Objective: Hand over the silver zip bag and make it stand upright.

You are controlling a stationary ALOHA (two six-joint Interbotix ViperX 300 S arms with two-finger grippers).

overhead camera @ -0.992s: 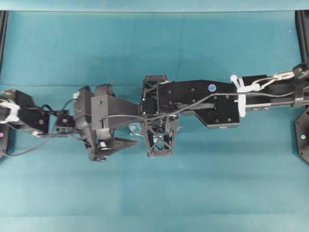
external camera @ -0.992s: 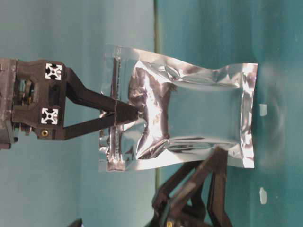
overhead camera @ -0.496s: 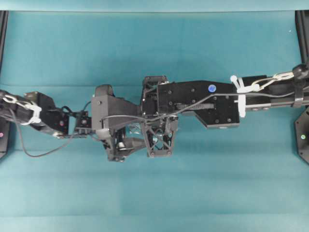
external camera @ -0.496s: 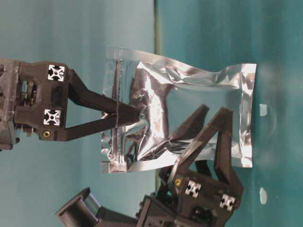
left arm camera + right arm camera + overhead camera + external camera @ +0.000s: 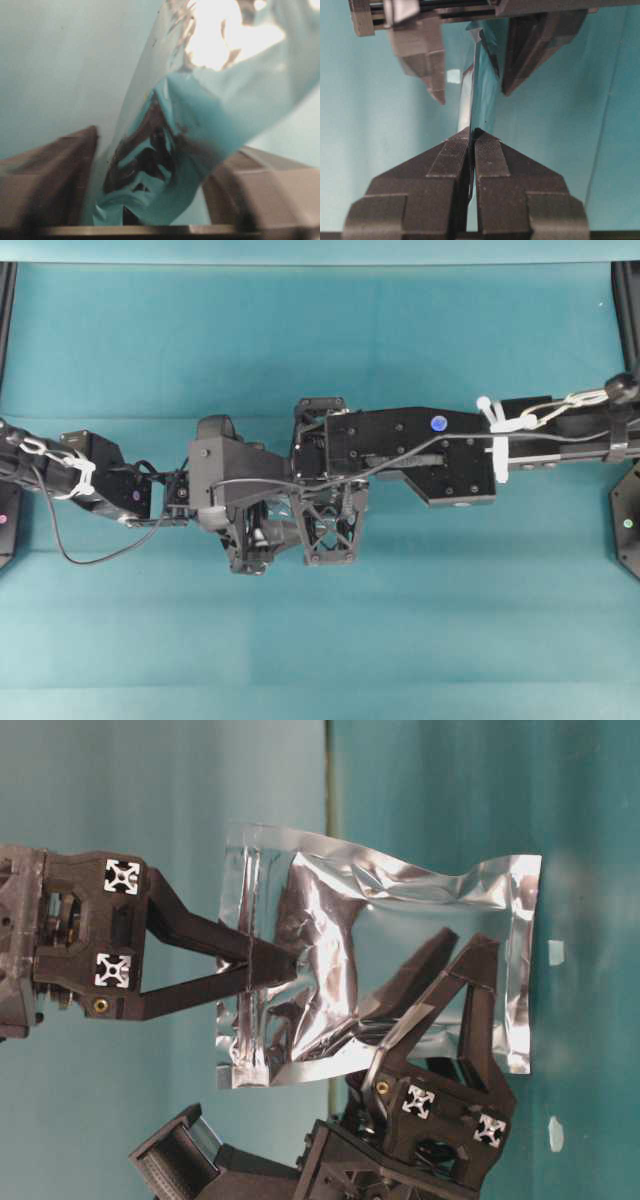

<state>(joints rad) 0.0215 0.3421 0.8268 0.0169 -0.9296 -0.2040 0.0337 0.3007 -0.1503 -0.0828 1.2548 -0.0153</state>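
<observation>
Overhead cam: straight down, far, whole teal surface (image 5: 320, 660). Table-level cam: side-on, close, pic rotated sideways. Wrist cams: very close, each looking along own pincer. All four share the silver zip bag (image 5: 400, 970) mid-scene.

No words, brand names or numbers can be read anywhere. The only signs are small white square cross-patterned markers on the black gripper housings (image 5: 108, 920), and a round blue sticker (image 5: 437, 423) on the black arm body, too small to read
</observation>
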